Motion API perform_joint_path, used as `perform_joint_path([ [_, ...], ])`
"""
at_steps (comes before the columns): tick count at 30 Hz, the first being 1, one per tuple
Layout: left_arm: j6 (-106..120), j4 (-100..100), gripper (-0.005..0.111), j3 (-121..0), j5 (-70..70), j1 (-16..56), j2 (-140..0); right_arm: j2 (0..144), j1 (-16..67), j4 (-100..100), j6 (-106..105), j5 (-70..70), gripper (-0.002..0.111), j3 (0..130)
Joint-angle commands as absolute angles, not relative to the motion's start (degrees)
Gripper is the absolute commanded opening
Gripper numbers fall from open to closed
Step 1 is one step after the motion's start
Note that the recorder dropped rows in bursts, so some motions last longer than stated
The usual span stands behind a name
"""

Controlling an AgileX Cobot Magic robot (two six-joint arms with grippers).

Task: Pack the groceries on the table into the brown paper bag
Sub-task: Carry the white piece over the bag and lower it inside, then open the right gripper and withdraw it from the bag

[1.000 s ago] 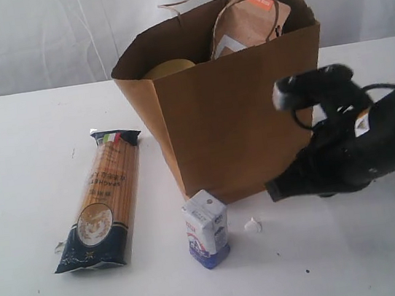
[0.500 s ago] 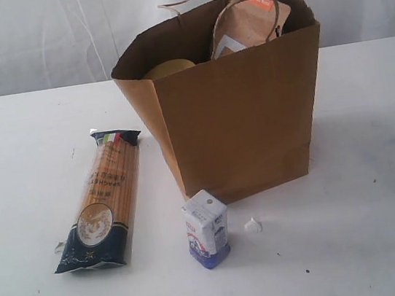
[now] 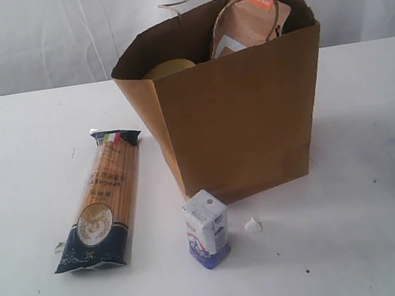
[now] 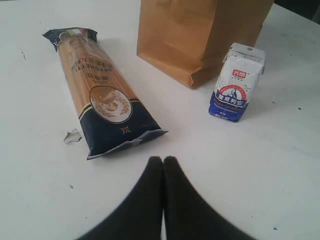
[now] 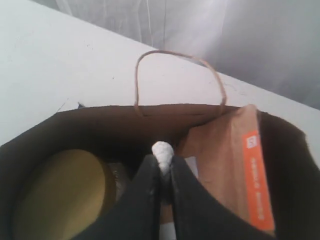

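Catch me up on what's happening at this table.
The right gripper hangs over the open brown paper bag, its fingers shut on a small white lump. A yellow-lidded jar and an orange-labelled pouch are in the bag. The spaghetti packet, a blue-white carton and another white lump sit on the table. The left gripper is shut and empty, near the spaghetti packet's end.
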State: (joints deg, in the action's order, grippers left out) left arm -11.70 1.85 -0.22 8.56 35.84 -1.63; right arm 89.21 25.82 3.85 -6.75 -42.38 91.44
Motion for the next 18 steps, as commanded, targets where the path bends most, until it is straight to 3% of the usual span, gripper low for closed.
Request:
perform_joint_path([
  [1, -11.8, 1.8, 0.000, 0.0, 8.6, 36.0, -1.3, 94.3, 26.2, 5.4, -7.7, -43.1, 0.000, 93.8],
  [8, -11.8, 1.8, 0.000, 0.0, 8.6, 36.0, -1.3, 99.2, 27.6, 8.0, -11.9, -43.2, 0.002, 93.9],
  [14, -11.8, 1.8, 0.000, 0.0, 8.6, 36.0, -1.3, 99.2, 27.6, 8.0, -11.8, -43.8, 0.039, 93.9],
  [18, -11.8, 1.8, 0.000, 0.0, 8.6, 36.0, -1.3, 98.1, 27.6, 7.8, -11.8, -43.5, 0.045, 93.9],
])
